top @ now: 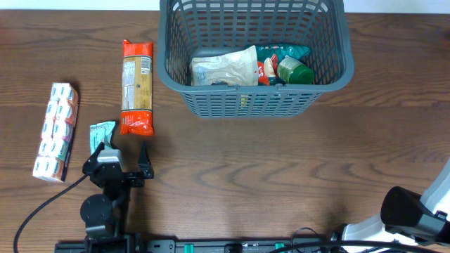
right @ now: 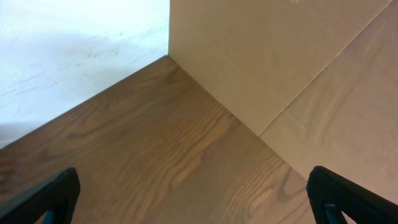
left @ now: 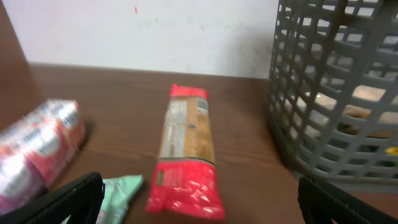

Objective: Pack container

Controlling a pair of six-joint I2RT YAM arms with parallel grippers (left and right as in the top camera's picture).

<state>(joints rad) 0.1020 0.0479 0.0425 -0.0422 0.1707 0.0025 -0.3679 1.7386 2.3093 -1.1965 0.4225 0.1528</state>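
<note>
At the far middle of the desk [top: 281, 169]: container [top: 246, 102], with a bag [top: 225, 69] on its floor at left, a jar [top: 295, 72] at right, small packets [top: 264, 70] between. Just left of the container, lying front to back: long packet [top: 137, 86]. Farther left, well apart: multipack [top: 56, 131]. Between those two, nearer the front: small sachet [top: 102, 131], just ahead of the left fingers [top: 145, 156]. At the front right corner: right arm [top: 411, 211].

Overhead stares straight down, taking in the table [top: 281, 176] from near edge to far edge. The left wrist camera sits low by the near edge, left side, facing the far edge, close on the red packet [left: 186, 149] and the container [left: 336, 93] wall, both shared with overhead. The right wrist camera, high above the near-right corner, catches only tabletop and pale panels [right: 261, 56].
</note>
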